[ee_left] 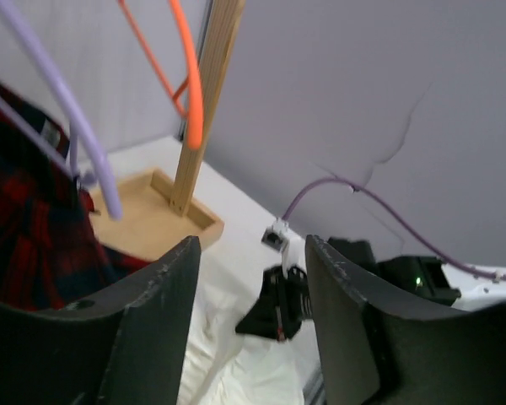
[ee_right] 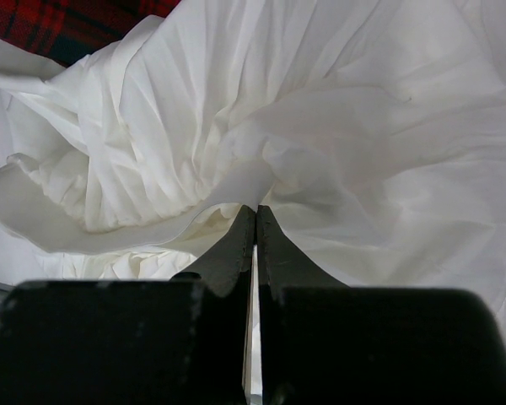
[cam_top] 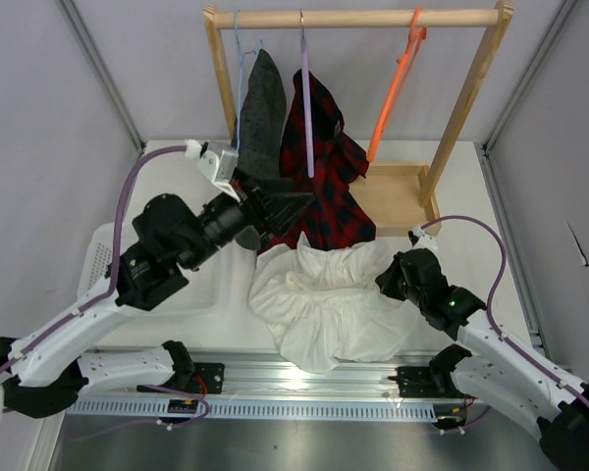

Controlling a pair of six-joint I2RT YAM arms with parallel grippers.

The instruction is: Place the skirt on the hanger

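— While my right gripper point(ee_right: 255, 213) is pinched shut on a fold of the skirt point(cam_top: 326, 299), which lies heaped at the table's point(cam_top: 471, 196) near edge, I'd lift slowly so the thin cloth doesn't slip free.

— And your left gripper point(ee_left: 251, 253)?

— Fingers wide apart, nothing in them. Its wrist view shows the orange hanger point(ee_left: 194, 84) beside the wooden rack's point(ee_left: 204, 110) post, well apart from the skirt. My right wrist view shows mostly white cloth, so I'd steer by the overhead.

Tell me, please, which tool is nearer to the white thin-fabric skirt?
Right. The right tool is shut on the white ruffled skirt; the left tool is open, apart from it, beside the red-black plaid shirt.
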